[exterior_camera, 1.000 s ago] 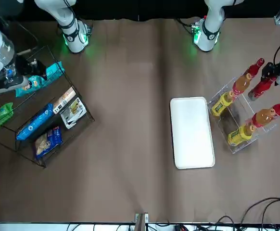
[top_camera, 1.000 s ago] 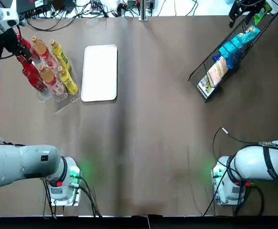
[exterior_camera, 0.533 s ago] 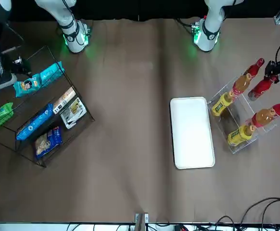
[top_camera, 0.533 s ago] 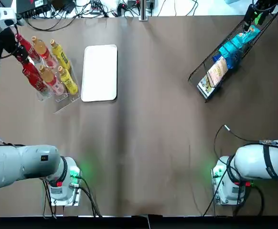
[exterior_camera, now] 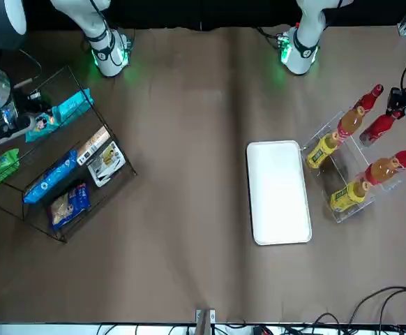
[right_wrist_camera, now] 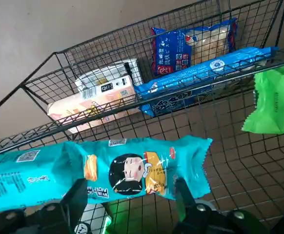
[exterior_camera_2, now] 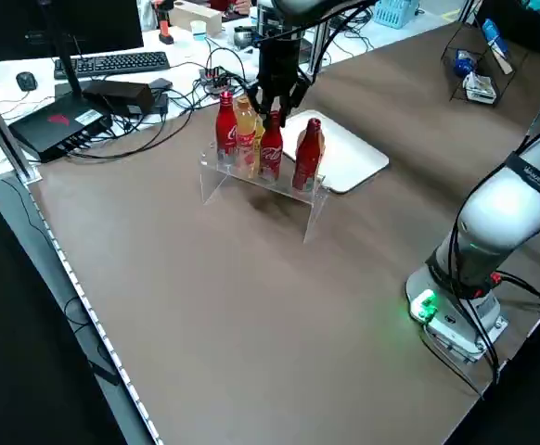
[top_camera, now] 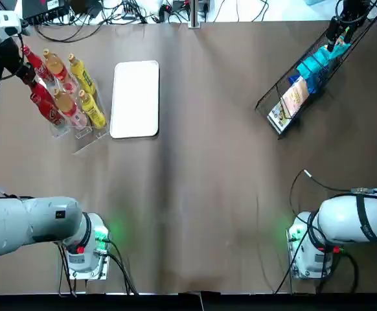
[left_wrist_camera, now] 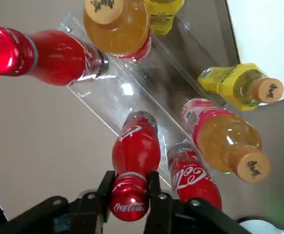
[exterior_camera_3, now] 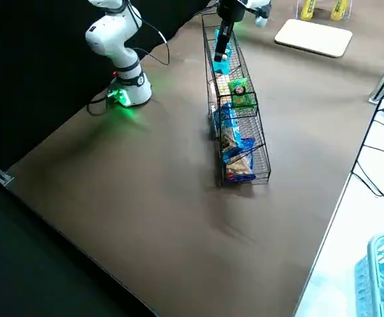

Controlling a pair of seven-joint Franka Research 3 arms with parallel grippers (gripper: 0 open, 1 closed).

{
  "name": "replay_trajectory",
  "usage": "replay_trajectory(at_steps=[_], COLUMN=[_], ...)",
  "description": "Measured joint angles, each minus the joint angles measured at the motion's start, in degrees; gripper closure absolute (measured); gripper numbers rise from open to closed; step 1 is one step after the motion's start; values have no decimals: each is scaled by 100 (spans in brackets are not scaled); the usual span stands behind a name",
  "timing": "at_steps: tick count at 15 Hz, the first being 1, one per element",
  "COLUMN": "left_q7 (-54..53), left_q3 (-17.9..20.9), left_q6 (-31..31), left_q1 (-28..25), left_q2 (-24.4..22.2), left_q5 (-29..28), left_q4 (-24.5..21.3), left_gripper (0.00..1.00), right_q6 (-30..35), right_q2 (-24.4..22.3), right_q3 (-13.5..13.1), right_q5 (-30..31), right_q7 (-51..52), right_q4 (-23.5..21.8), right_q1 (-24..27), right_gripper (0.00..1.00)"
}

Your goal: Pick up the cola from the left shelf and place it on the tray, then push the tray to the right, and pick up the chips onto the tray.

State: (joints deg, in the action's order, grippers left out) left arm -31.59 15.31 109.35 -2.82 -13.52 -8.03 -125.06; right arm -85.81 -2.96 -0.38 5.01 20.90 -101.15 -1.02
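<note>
Three red cola bottles stand in a clear rack (top_camera: 79,138) at the table's far left. My left gripper (left_wrist_camera: 129,196) is shut on the cap of the middle cola bottle (left_wrist_camera: 135,155), which still stands in the rack; in the front view the left gripper (exterior_camera: 399,103) hangs over that cola bottle (exterior_camera: 380,127). The white tray (top_camera: 135,97) lies bare beside the rack. At the far right, my right gripper (right_wrist_camera: 130,192) is open, its fingers straddling a teal chips bag (right_wrist_camera: 132,169) on the wire shelf (top_camera: 270,103).
Orange bottles (top_camera: 64,103) and yellow bottles (top_camera: 85,81) share the rack with the colas. The shelf also holds a green bag (right_wrist_camera: 273,102), blue bags (right_wrist_camera: 200,85) and a pale packet (right_wrist_camera: 103,95). Cables run along the far edge. The arm bases (top_camera: 85,249) sit at the near edge.
My right gripper swung out past the shelf's far end and has come back onto the teal chips bag. The left gripper stays at the cola's cap.
</note>
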Motion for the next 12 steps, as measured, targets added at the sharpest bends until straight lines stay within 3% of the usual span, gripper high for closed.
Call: replay_trajectory(at_steps=[6, 11, 12], left_q7=[21, 329, 659], left_q3=[-5, -41, -132], left_q6=[-146, -1116, -1453], left_q1=[12, 216, 331], left_q2=[-5, 72, 221], left_q5=[0, -1, 6], left_q4=[142, 1276, 1786], left_gripper=[68, 68, 68], right_q6=[-2, -148, -196], right_q2=[59, 62, 66], right_q3=[13, 44, 57], right_q5=[29, 29, 29], right_q7=[12, 13, 14], right_q4=[17, 91, 91], right_q1=[-15, -22, -30], right_gripper=[26, 25, 25])
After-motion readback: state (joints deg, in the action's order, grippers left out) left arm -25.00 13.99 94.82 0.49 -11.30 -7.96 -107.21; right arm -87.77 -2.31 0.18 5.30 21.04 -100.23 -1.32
